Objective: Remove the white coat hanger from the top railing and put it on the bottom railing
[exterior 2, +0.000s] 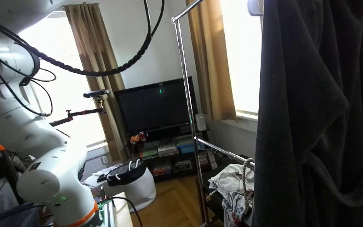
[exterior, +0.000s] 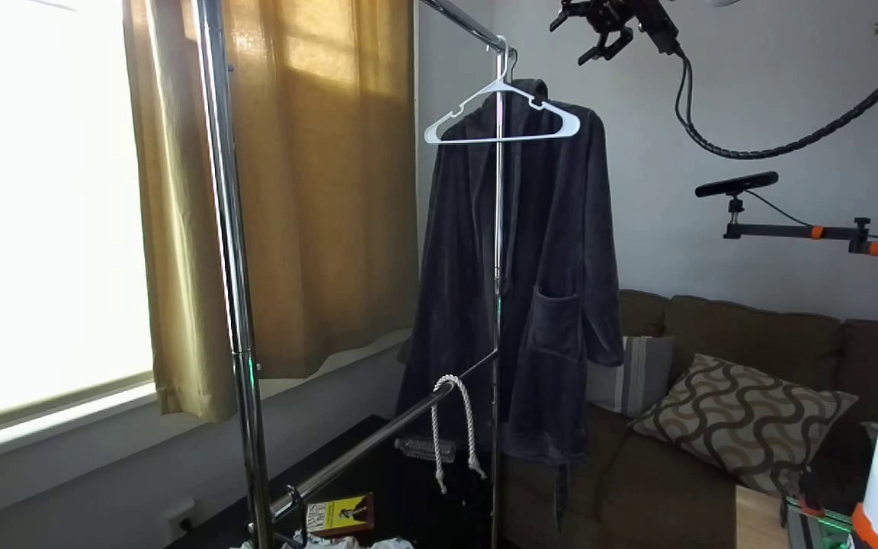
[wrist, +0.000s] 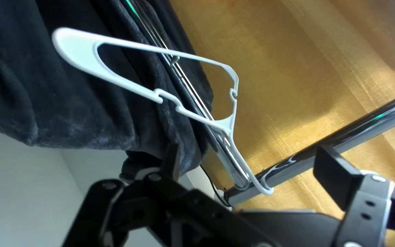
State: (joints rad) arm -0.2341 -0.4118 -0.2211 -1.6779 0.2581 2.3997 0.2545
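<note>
Wrist view | fingers (wrist: 336,176) spread apart | white hanger (wrist: 224,125) hooked on top railing (wrist: 302,161) | in an exterior view: white basket (exterior 2: 139,189), contents unclear

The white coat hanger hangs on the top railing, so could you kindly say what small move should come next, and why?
I would probably ease the open pincer toward the white coat hanger: an exterior view shows the two apart, the wrist view shows the fingers spread with nothing gripped, and the hanger hooks over the top railing.
</note>
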